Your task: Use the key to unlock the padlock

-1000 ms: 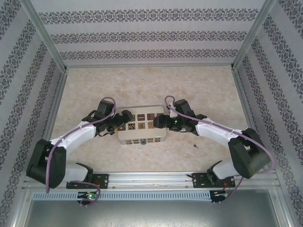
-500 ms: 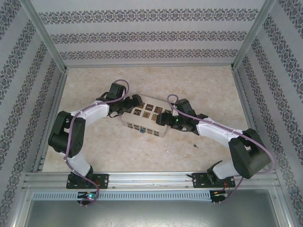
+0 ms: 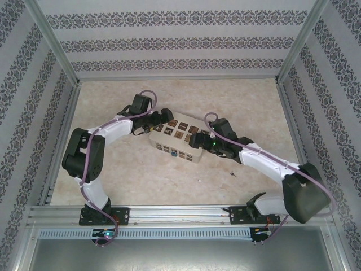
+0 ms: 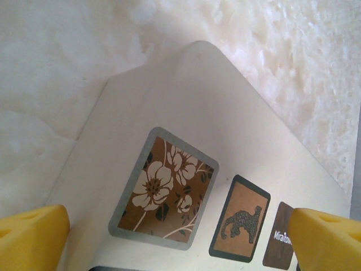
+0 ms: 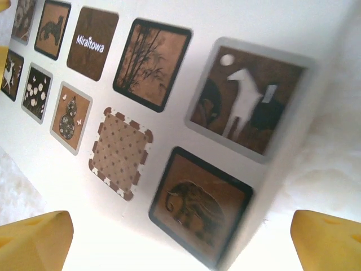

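Left pincer [image 3: 163, 117] and right pincer [image 3: 194, 141] are both spread, straddling opposite ends of the cream box [image 3: 176, 135]. The padlock [image 3: 174, 153] sits on the box's near face. The key [image 3: 232, 173] lies apart on the counter [image 3: 237, 107].

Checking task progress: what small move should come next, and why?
Probably draw the right gripper back from the box toward the key, lying untouched on the table beside that arm. It and the left gripper stand open astride the box, holding nothing; the padlock sits on the box's near side.
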### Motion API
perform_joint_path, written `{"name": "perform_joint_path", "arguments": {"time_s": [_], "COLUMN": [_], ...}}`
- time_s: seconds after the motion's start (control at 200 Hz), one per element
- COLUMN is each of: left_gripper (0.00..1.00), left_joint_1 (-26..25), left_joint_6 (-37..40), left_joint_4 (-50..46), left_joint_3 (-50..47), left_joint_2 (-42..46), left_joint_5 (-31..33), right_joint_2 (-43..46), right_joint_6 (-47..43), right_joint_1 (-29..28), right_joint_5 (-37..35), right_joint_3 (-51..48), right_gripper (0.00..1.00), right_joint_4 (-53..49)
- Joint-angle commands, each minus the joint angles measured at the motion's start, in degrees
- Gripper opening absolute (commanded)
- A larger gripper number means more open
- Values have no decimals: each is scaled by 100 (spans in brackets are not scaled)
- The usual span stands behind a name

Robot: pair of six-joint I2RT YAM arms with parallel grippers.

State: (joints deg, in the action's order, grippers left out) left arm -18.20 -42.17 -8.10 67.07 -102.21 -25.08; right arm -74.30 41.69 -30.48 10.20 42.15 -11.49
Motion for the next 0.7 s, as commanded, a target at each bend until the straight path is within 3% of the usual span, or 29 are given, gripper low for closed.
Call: {"name": "perform_joint_path", "arguments": {"time_s": [0.0, 0.175, 0.34, 0.535, 0.695], "left_gripper": [99, 99, 99, 99, 99], "left_joint_1": [204, 426, 519, 569, 599], "left_joint_6": [290, 599, 1005, 1407, 1389], "left_joint_4": [79, 110, 67, -109, 94], "left_joint_3": [3, -503, -1038, -1516, -1901], "left_joint_2": [561, 1398, 2103, 2761, 3188], "left_joint_5": [19, 423, 909, 1425, 1686], "right_joint_2": [521, 917, 762, 514, 89], "right_joint_6": [96, 436, 462, 493, 494], "right_joint_1": [58, 215, 288, 323, 358], "right_joint_5": [-911, -1708, -1819, -1706, -1601], "right_joint_3": [85, 320, 387, 190, 162], "right_gripper": [98, 98, 95, 78, 54], "right_joint_4": [-1017, -2886, -4017, -4199, -4035]}}
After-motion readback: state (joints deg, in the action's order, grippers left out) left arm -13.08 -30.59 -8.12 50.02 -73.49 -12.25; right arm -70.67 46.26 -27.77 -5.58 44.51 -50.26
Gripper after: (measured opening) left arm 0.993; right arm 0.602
